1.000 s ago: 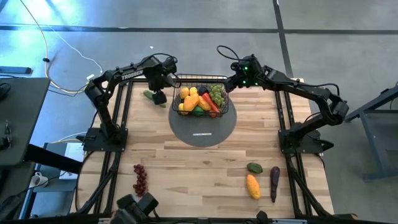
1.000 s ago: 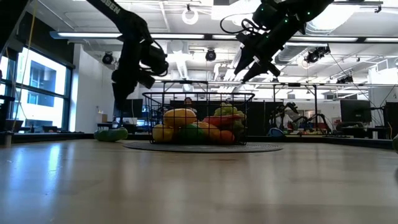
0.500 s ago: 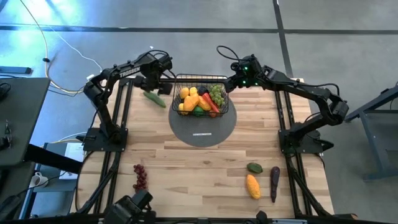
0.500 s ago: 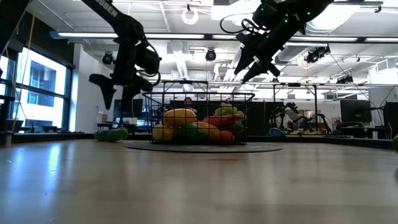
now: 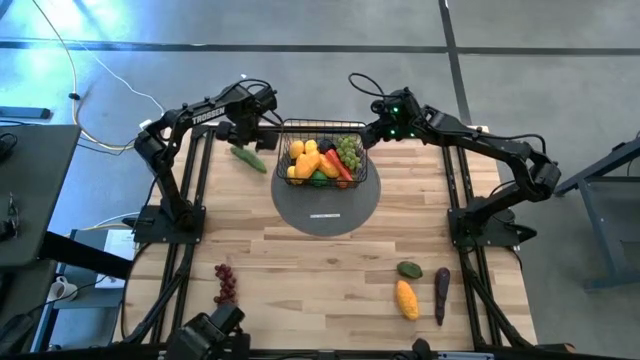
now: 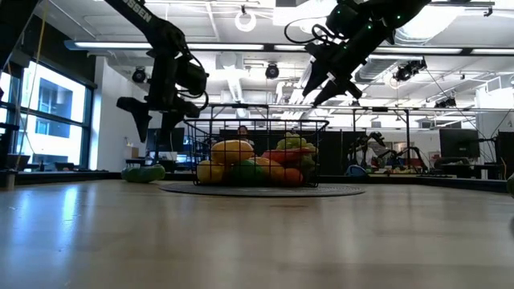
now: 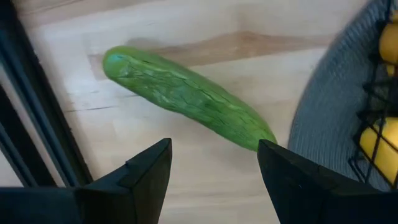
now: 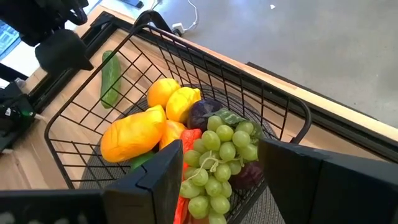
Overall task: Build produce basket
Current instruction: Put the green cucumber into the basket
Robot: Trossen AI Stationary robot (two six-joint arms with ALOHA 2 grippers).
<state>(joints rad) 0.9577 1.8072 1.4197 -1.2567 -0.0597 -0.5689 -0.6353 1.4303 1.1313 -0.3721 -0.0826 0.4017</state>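
Since a second ago the left gripper (image 5: 243, 133) has turned above the cucumber (image 5: 248, 158), which is lying on the desk at 9 o'clock from the basket (image 5: 322, 160). In the low view, only the right gripper is hovering above the basket. In the left wrist view, the fingers are spread wide over the cucumber (image 7: 186, 96). In the right wrist view, the right gripper (image 8: 217, 168) is gaping, empty, above the green grapes (image 8: 219, 155).
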